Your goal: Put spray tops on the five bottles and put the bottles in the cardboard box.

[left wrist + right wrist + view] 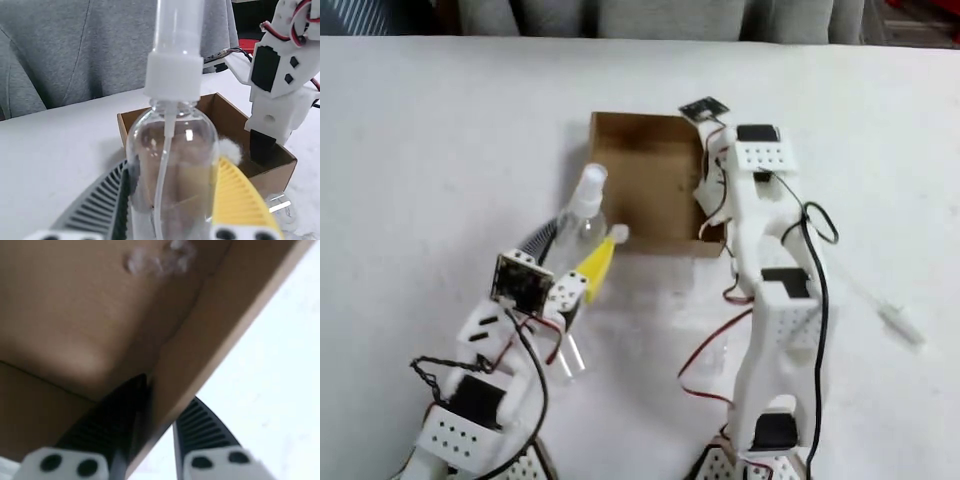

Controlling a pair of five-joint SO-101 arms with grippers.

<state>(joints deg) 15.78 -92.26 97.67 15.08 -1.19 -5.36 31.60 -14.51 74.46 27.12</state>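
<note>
Nearest the arm bases, a small clear, glinting thing (570, 360) lies on the tabletop (440, 150) beside the left arm; it is too faint to tell whether it is another bottle or a part. Off to the right, well apart from everything else, one loose spray top (900, 322) lies on its side with its thin tube trailing, so at least one top is not yet fitted. A little farther in, the left gripper (582, 240) holds one clear bottle (170, 150) upright, its grey and yellow jaws pinching the body from either side. This bottle already wears its white spray cap (172, 75), with the dip tube running down inside. It stands just outside the near left corner of the cardboard box (650, 170), so it is capped but not yet boxed. Beyond it, the one box sits open and I see no bottle inside. At the box's right wall the right gripper (165, 392) has one jaw inside and one outside, closed on the cardboard as far as I can tell, probably to steady it. By my count: one bottle in plain sight, one fitted cap, one loose top, one box. I judge the job early, with this bottle to go in and four others that I cannot place.
</note>
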